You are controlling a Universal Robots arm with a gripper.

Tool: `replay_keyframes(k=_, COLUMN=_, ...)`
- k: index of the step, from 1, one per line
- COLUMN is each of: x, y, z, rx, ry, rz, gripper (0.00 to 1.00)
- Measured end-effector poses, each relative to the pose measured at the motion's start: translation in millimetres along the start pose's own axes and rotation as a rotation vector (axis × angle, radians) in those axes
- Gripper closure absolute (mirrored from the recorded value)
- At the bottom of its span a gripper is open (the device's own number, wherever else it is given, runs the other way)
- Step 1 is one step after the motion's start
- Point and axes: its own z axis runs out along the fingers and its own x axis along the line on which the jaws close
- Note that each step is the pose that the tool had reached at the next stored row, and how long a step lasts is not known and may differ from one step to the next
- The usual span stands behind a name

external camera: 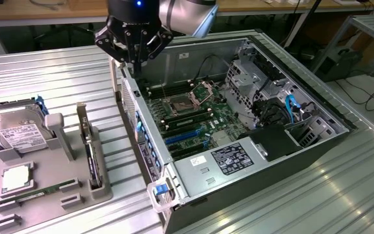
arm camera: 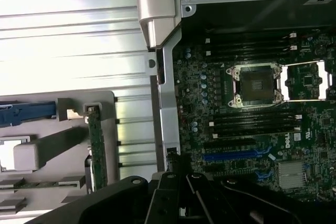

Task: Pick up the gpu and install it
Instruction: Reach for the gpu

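The gripper hangs in the upper part of the exterior view, a little left of the middle, over the rear wall of the open case. Its fingers are pressed together with nothing between them. The gpu is not taken up yet. It stands on its long edge in a slot of the grey holder, at the exterior view's lower left, well apart from the gripper. I think it is kept upright like this so that its upper edge is free for a pinch from above. Its contact edge also points down, the same way it would sit in a slot of the board. In this position one sees little of its face. In the exterior view it is a thin dark plate with a long silver bracket rising at its far end, and in the wrist view the gpu shows as a narrow greenish strip seen edge-on. The fan I cannot make out. The case lies on its side on the table, probably so that the motherboard faces up and the blue slots are open from above. In the same holder, the hard drive and the memory stick sit further to the exterior view's left.
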Motion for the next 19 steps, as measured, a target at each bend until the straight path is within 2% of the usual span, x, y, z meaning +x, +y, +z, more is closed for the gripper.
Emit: replay_keyframes(k=19, x=27.9, y=-3.7, z=-0.8, rx=0.0000, ry=0.0000, rz=-0.001, gripper=0.89)
